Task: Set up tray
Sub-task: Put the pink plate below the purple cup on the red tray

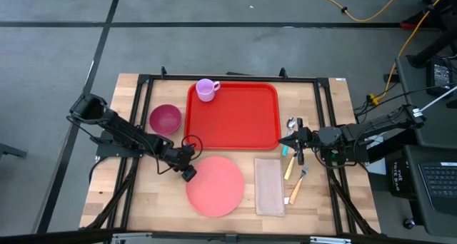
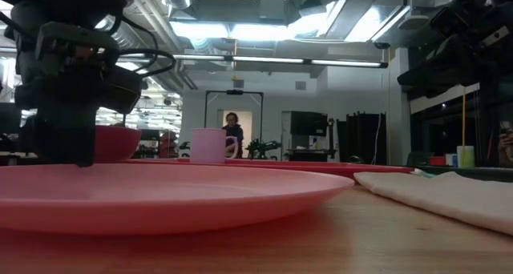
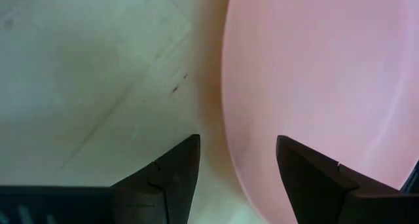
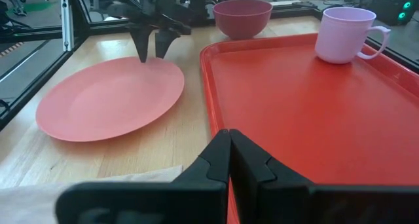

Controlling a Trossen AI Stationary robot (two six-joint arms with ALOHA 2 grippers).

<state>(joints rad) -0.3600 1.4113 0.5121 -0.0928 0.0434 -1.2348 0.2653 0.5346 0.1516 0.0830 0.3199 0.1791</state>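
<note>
High view, tray (image 1: 233, 117): lies flat at the table's (image 1: 136, 201) far middle, long axis left to right, pink mug (image 1: 207, 90) on its far left corner.
High view, my left gripper (image 1: 188, 170): at the pink plate's (image 1: 216, 187) left rim.
Low view: no readable writing.
Left wrist view: my jaws stand wide, straddling the plate's edge.
Right wrist view, my right gripper (image 4: 229, 142): jaws pressed together, empty, held well above the table.
</note>
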